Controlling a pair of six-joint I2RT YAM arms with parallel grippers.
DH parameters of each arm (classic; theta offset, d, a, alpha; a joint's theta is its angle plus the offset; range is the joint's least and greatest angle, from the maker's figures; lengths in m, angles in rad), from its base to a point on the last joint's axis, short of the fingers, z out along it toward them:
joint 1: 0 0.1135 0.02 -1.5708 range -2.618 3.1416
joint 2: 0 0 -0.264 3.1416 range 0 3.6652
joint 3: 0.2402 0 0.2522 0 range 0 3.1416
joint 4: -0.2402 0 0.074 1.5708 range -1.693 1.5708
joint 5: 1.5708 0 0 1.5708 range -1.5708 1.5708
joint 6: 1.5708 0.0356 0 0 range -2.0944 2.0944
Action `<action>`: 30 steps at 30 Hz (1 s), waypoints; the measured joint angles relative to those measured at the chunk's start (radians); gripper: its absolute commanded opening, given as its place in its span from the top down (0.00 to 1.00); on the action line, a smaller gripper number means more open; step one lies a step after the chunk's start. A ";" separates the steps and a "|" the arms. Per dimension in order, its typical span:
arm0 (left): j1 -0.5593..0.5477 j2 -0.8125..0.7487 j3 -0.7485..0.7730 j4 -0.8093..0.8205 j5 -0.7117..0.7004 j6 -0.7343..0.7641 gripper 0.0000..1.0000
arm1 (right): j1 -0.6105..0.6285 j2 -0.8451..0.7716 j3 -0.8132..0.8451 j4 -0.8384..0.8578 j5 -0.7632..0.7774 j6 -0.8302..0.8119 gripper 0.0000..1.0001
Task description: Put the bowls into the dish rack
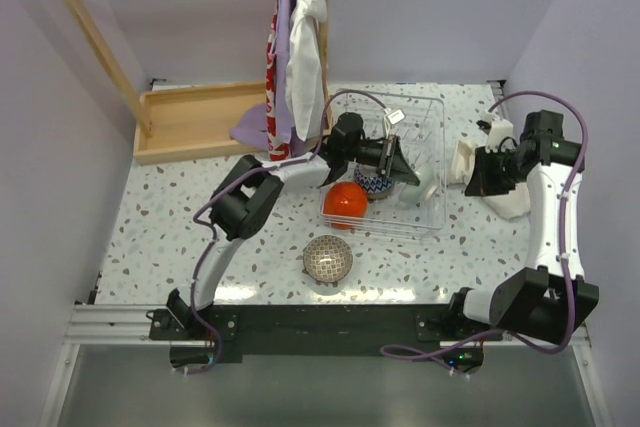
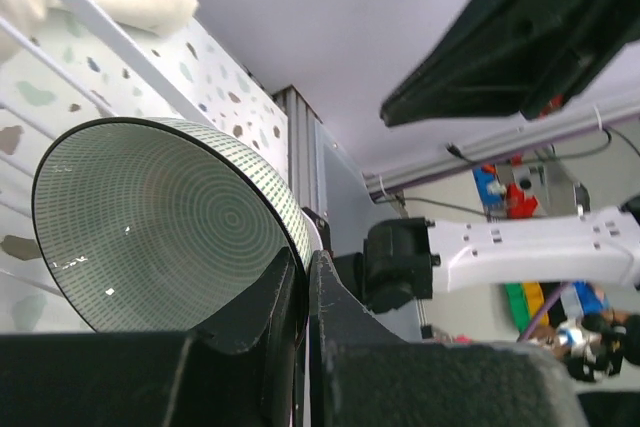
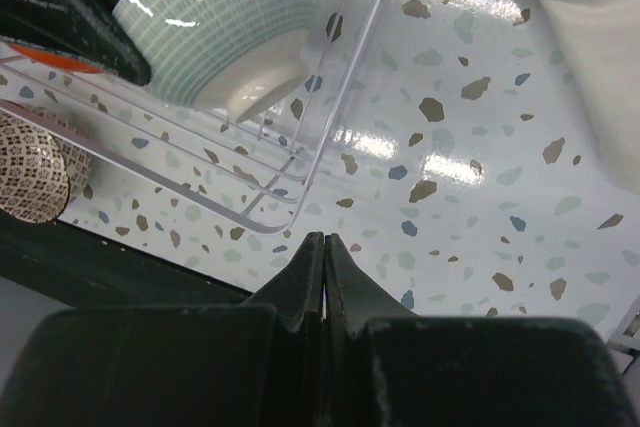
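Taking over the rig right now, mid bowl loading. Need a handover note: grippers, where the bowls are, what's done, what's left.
Left gripper: shut on the rim of the mint green bowl, which it holds on its side inside the dish rack; not yet released.
Right gripper: shut, empty, over the table to the right of the rack.
Done: orange-red bowl and a dark patterned bowl are in the rack.
Left: release the mint green bowl, then load the beige patterned bowl, which sits on the table in front of the rack.
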State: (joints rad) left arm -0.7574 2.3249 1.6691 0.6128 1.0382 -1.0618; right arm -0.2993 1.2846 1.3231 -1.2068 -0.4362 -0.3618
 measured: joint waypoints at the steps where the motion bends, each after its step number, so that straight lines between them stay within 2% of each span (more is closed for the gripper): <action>1: 0.000 0.005 0.011 -0.020 -0.026 -0.003 1.00 | 0.000 0.000 -0.003 -0.001 0.000 0.000 1.00; 13: -0.021 0.024 0.025 -0.151 -0.210 -0.152 1.00 | 0.000 0.000 -0.006 -0.001 0.010 0.005 1.00; 22: -0.050 0.037 0.022 -0.156 -0.258 -0.257 1.00 | 0.000 0.000 -0.008 0.000 0.026 0.023 1.00; 30: -0.046 0.037 -0.022 -0.090 -0.269 -0.341 1.00 | 0.000 0.001 -0.011 -0.001 0.026 0.032 1.00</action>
State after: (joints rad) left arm -0.8036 2.3623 1.6470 0.5228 0.7696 -1.4033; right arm -0.2993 1.2858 1.3121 -1.2076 -0.4099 -0.3302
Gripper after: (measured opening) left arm 0.108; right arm 0.008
